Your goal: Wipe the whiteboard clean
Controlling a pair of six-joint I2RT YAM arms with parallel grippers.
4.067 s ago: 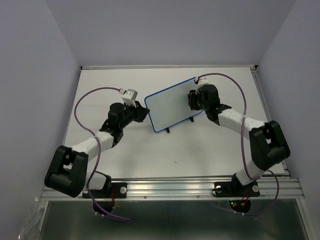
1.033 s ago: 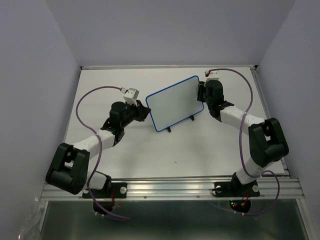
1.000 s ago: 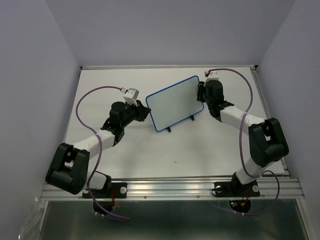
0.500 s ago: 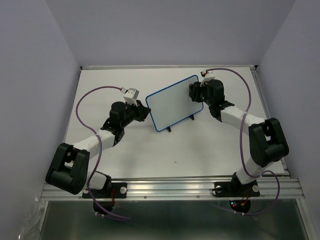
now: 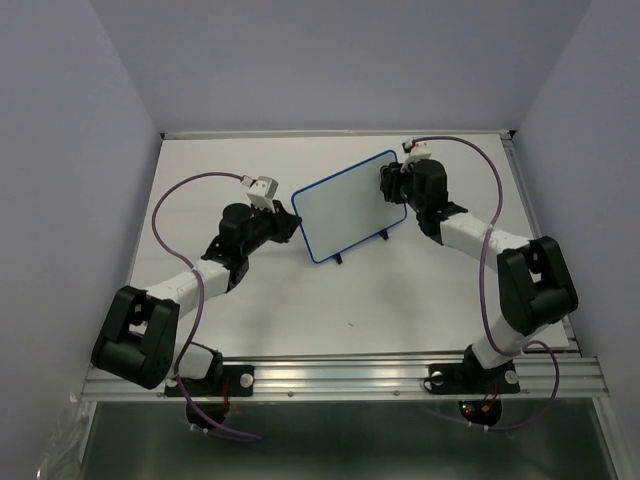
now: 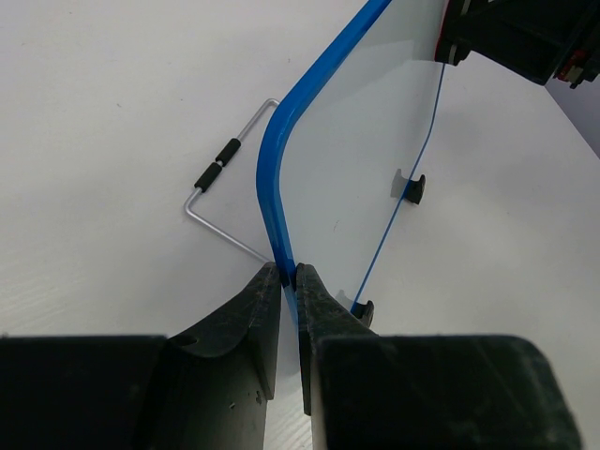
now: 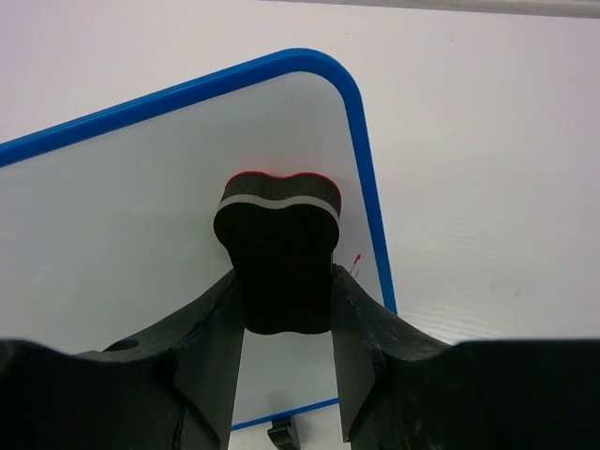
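The whiteboard (image 5: 347,207), white with a thin blue frame and two black feet, stands tilted at the table's middle. My left gripper (image 5: 288,226) is shut on the blue frame at the board's left edge (image 6: 272,202); the pinch (image 6: 290,278) shows in the left wrist view. My right gripper (image 5: 388,184) is shut on a black eraser (image 7: 278,248) with a grey and red layer. The eraser presses on the whiteboard face (image 7: 122,225) near its upper right corner. A small red mark (image 7: 356,257) remains beside the eraser, close to the blue frame.
A bent wire stand (image 6: 217,187) with black sleeves lies on the table behind the board's left edge. Grey walls close in the table on both sides, and a metal rail (image 5: 340,375) runs along the near edge by the arm bases.
The right gripper with the eraser has moved from the board's right edge leftward onto its upper right corner. The left gripper and the board have stayed put.
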